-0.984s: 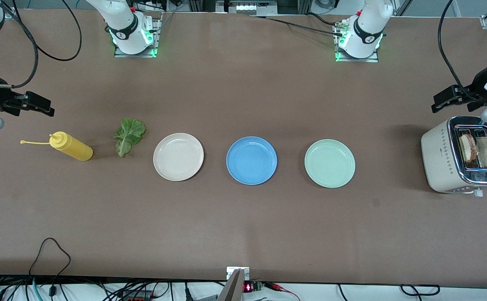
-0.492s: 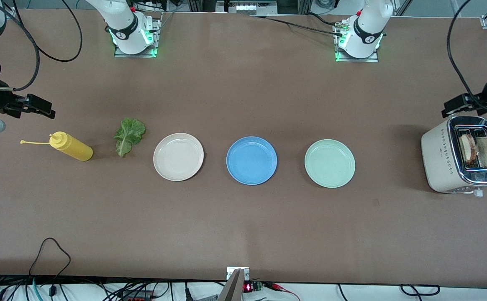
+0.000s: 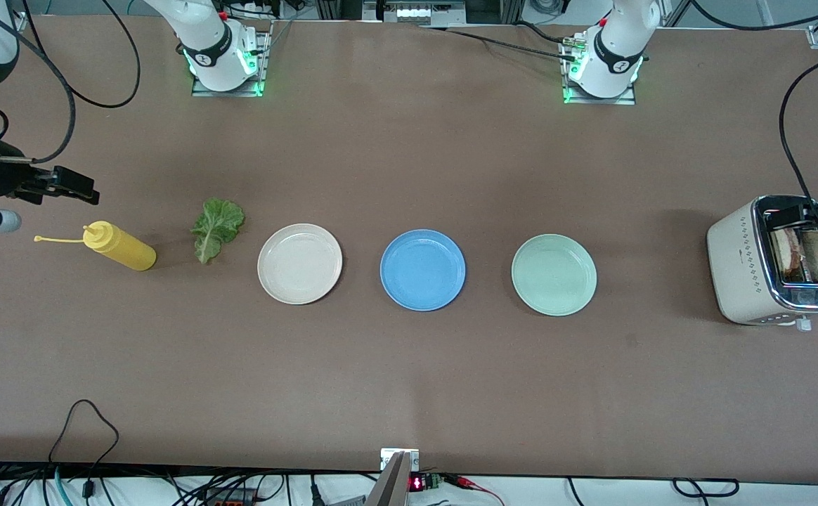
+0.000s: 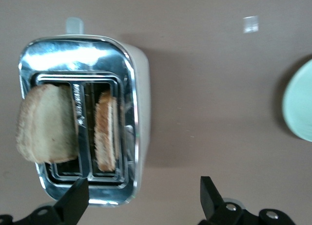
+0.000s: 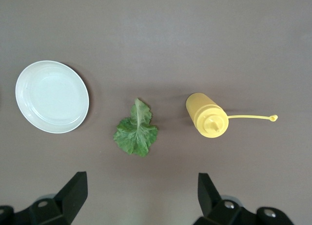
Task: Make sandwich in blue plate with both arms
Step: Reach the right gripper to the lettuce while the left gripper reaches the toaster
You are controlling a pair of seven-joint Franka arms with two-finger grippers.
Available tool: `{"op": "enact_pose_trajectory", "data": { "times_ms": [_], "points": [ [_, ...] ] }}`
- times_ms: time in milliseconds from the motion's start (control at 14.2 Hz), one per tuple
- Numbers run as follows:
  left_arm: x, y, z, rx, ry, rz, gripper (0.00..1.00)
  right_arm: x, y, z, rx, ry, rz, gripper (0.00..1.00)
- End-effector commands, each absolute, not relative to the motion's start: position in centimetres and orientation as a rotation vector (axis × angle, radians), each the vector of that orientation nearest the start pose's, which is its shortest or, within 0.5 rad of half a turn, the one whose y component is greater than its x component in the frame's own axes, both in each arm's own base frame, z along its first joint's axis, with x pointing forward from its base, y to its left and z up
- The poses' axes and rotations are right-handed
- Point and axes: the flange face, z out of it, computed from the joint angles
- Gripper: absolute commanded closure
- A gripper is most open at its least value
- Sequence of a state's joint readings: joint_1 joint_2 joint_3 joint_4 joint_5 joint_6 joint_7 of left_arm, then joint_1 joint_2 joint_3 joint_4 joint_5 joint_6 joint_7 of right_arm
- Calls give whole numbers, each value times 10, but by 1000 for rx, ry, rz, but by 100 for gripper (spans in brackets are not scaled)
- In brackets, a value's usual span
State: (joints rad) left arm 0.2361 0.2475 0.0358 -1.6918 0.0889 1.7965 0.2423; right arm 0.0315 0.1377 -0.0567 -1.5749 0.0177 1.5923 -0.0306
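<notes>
bread slices (lower halves hidden) in toaster.

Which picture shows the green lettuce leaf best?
The right wrist view: the lettuce leaf lies big and unblocked, between the yellow bottle and the cream-white plate. The front view shows it smaller. The left wrist view does not show it.

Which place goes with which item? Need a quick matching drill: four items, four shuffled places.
Items:
1. round medium-blue plate
2. ruffled green lettuce leaf
3. tan-brown bread slices
4. yellow squeeze bottle

Places:
A. in the cream toaster's slots
B. nearest the right arm's end of the table
C. between the cream-white plate and the mint-green plate
D. between the bottle and the cream-white plate

Pairs: 1-C, 2-D, 3-A, 4-B
</notes>
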Motion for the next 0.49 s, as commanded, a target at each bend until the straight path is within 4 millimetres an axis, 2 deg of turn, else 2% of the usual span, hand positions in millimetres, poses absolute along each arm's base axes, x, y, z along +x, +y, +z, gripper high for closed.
{"op": "enact_pose_trajectory", "data": {
  "times_ms": [0, 141, 211, 422],
  "points": [
    [595, 194, 419, -3052, 25, 263, 0, 592, -8, 537, -3116, -32, 269, 0],
    [598, 203, 398, -3056, 34, 276, 3, 590, 2, 523, -3111, -37, 363, 0],
    [597, 209, 390, -3059, 26, 295, 6, 590, 5, 508, -3107, -41, 419, 0],
    [596, 211, 372, -3065, 35, 344, 25, 587, 17, 470, -3128, -79, 396, 0]
  ]
}}
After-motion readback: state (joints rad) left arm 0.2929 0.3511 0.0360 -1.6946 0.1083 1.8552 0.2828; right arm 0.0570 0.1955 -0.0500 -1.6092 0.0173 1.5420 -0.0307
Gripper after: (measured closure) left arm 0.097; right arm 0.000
